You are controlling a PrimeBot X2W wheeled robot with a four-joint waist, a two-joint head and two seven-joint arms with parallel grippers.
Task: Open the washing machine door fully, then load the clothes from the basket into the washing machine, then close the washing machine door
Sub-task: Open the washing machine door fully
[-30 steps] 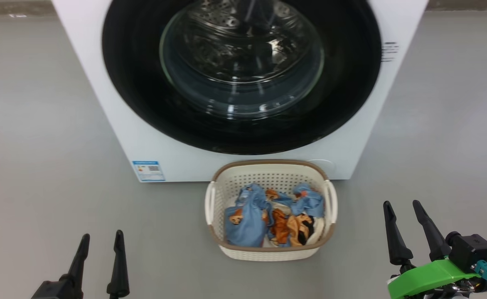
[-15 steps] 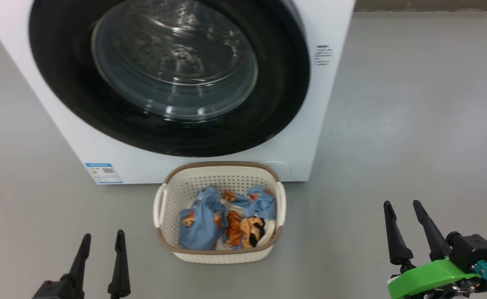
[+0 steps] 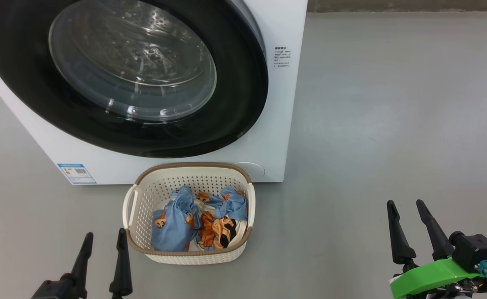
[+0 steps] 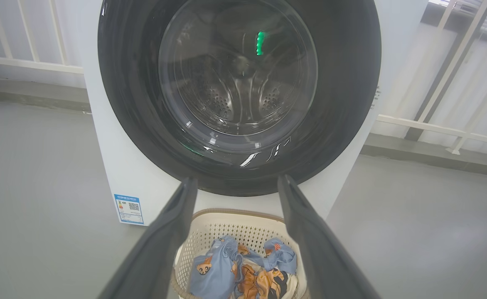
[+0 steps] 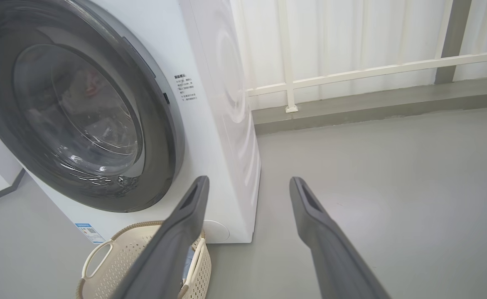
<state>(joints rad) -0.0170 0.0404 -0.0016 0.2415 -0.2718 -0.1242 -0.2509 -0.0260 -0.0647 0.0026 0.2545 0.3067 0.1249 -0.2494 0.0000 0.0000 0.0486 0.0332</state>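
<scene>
The white washing machine (image 3: 279, 108) stands at the upper left of the head view. Its round black door (image 3: 19, 83) lies shut against the front, with the clear glass bowl (image 3: 131, 62) at its centre. Directly below it on the floor sits the cream basket (image 3: 193, 258), holding the blue, orange and black clothes (image 3: 193, 224). My left gripper (image 3: 104, 233) is open just left of the basket's near corner. My right gripper (image 3: 404, 202) is open, far to the right over bare floor. The left wrist view looks between the open fingers (image 4: 168, 232) at the door (image 4: 343, 104) and the basket (image 4: 227, 224).
Grey floor (image 3: 372, 124) stretches wide to the right of the machine. A blue label sticker (image 3: 76, 173) and a round cap (image 3: 252, 168) sit low on the machine's front. A white railing (image 5: 351, 74) on a grey kerb runs behind the machine.
The head camera has turned to the right, so the machine and the basket sit further left in the picture. Both grippers have moved right with the camera, open as before.
</scene>
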